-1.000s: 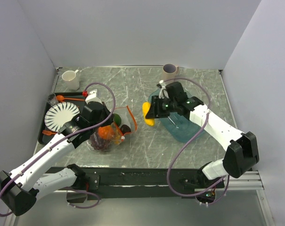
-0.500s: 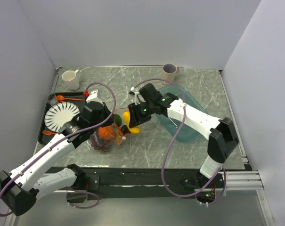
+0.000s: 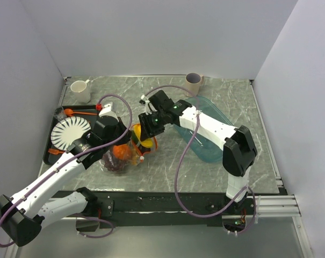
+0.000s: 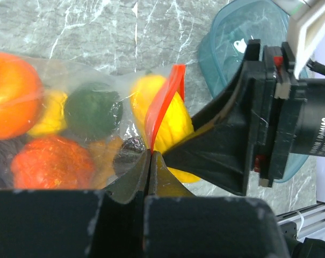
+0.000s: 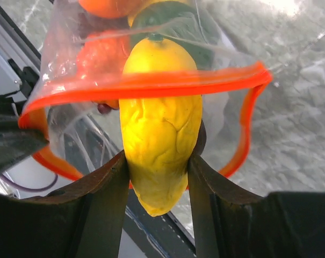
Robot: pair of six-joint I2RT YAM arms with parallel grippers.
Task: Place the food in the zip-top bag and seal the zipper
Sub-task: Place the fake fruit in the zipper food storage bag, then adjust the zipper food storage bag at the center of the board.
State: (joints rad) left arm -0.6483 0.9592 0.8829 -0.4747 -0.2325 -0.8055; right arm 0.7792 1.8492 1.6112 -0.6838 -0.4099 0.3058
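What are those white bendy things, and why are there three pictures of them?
They are two robot arms bolted to a table. One picture looks down from above. The other two come from little cameras on the wrists, so you see each end effector, the two-finger pincher, up close. The left end effector pinches the orange-red zipper of a clear bag, holding its mouth up. Some toy fruit already lies inside. The right end effector grips a long yellow piece of toy food right at the bag's mouth. Also on the table: a teal bowl, a striped plate, a white mug and a cup.
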